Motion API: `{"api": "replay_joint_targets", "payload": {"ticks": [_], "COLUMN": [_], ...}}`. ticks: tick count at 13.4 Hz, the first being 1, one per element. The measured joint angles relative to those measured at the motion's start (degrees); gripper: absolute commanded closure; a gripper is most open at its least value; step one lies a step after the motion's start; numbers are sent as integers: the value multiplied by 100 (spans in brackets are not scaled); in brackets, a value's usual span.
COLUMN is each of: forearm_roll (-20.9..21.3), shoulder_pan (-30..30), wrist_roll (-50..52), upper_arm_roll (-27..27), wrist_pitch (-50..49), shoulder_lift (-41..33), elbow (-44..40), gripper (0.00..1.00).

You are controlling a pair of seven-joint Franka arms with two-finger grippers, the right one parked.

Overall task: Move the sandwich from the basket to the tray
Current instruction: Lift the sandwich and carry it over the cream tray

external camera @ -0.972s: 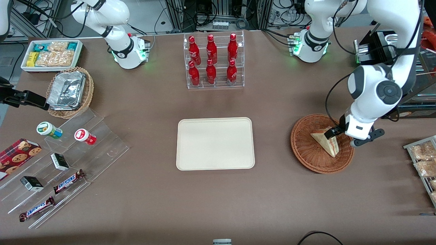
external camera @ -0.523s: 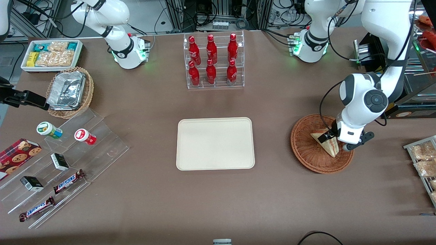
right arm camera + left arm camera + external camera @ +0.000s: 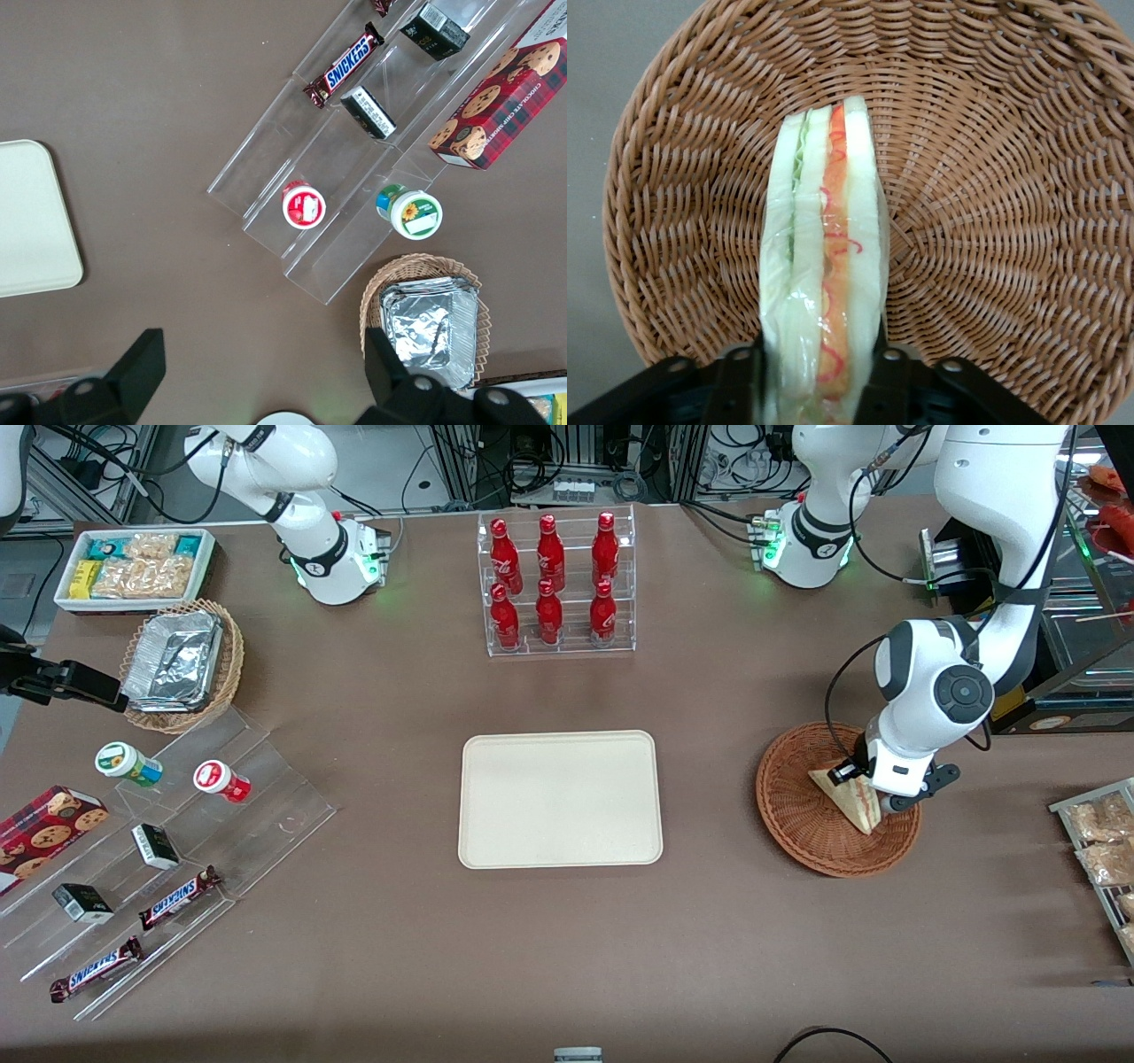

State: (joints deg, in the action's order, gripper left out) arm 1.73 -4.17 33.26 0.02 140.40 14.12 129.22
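sandwich (image 3: 849, 797) in basket (image 3: 797, 828), gripper (image 3: 873, 795) over it, tray (image 3: 560, 798) beside basket toward parked arm's end

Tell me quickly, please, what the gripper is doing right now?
Gripper: down in the basket, straddling the sandwich; whether it is gripping yet cannot be told.

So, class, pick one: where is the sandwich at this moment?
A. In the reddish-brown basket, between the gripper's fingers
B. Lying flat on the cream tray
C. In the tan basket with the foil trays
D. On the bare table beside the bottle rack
A. The sandwich stands on edge in the basket, with the gripper down over it and a finger on each side, while the tray holds nothing.
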Motion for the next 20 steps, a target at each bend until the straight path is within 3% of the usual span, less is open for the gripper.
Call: {"api": "replay_joint_targets", "payload": {"ticks": [6, 13, 20], "forearm_roll": [38, 51, 40], "shoulder_pan": [-377, -1981, -3195], "wrist_roll": [-33, -22, 198], "upper_arm_roll": [-21, -69, -86], "wrist_pitch": [-1239, -1823, -1823], "shoulder_lift": [-74, -10, 1419], "elbow": [-818, -1713, -3257], "gripper": [100, 100, 100]}}
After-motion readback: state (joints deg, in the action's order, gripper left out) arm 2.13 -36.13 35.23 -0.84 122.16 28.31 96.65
